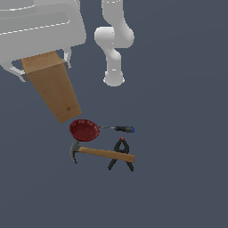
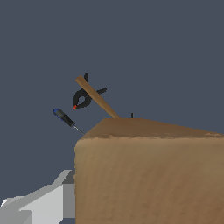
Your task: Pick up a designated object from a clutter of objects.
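Gripper (image 1: 44, 67): closed on the upper end of the wooden block (image 1: 54, 89), with one finger (image 1: 67, 55) showing at the block's side in the exterior view and another finger (image 2: 48, 197) pressed against the block's face in the wrist view. The block is held raised above the worktop (image 1: 178, 178), hanging tilted from the gripper, its lower end reaching toward the exterior view's right and ending near the rim of the dark red bowl (image 1: 84, 129); whether it touches the bowl cannot be told.

Remaining clutter lies on the worktop. The screwdriver (image 1: 119, 128) lies just beside the bowl on the exterior view's right, tip toward the bowl. Below the bowl in that view, the hammer (image 1: 100, 152) lies with its wooden handle crossing over the black clamp (image 1: 121, 155), whose red tip points toward the screwdriver.
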You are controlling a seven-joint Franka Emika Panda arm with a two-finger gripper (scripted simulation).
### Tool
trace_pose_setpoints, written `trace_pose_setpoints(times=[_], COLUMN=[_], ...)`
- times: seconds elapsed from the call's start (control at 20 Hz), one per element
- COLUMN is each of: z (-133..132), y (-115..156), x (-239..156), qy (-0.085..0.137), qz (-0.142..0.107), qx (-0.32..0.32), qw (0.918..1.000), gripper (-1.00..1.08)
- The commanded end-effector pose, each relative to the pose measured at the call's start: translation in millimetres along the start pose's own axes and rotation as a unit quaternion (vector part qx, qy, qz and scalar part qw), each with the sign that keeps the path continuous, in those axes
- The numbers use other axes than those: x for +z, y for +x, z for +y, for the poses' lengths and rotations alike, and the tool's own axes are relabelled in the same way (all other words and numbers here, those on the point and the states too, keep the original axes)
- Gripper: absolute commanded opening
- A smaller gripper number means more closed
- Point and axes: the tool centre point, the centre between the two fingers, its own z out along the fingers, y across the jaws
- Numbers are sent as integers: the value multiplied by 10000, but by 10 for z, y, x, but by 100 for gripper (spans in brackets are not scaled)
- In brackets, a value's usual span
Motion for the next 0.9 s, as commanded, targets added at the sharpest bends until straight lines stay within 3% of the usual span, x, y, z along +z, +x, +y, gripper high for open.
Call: trace_pose_setpoints(times=[0.0, 0.85], z=[84, 297], y=[-39, -119], x=[-156, -394], qy=[-36, -36], qz=[32, 33], qx=[-5, -2], qw=[10000, 10000], gripper=[-100, -100])
